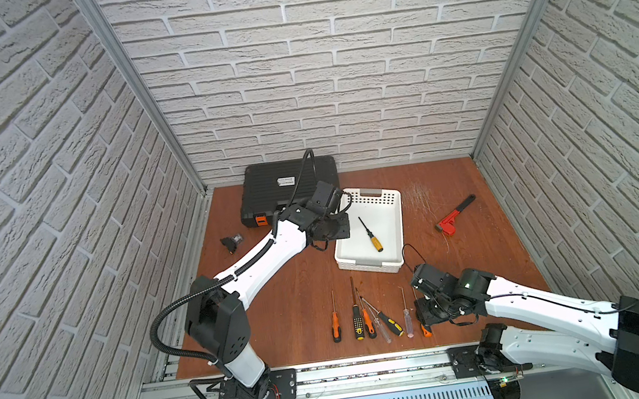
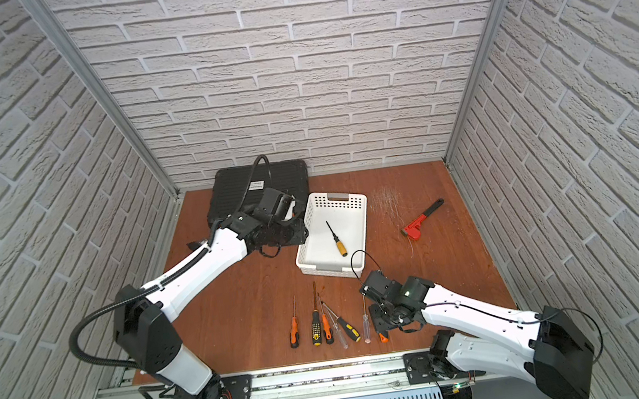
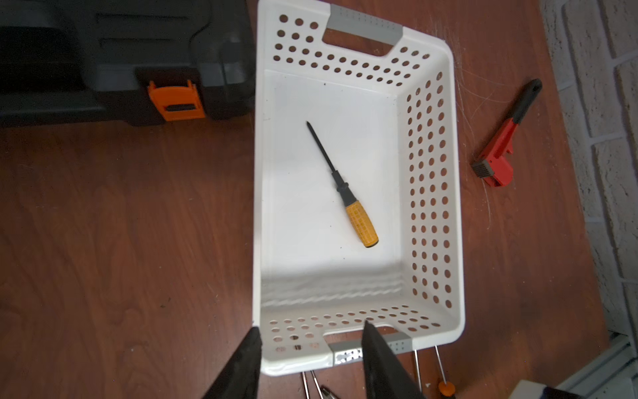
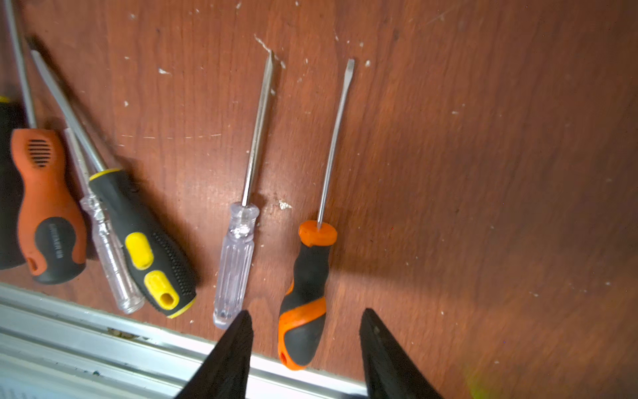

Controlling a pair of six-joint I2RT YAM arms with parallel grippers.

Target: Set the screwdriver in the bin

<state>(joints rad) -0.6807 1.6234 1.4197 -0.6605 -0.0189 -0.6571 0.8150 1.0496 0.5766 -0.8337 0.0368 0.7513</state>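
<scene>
The white bin stands mid-table. In it lies a screwdriver with a yellow handle and a black shaft. My left gripper hangs open and empty above the bin's near left corner. My right gripper is open low over the table's front. Its jaws stand either side of an orange-and-black screwdriver handle without touching it.
Several more screwdrivers lie in a row near the front, among them a clear-handled one. A black tool case sits at the back left, a red pipe wrench at the right. The aluminium rail borders the front.
</scene>
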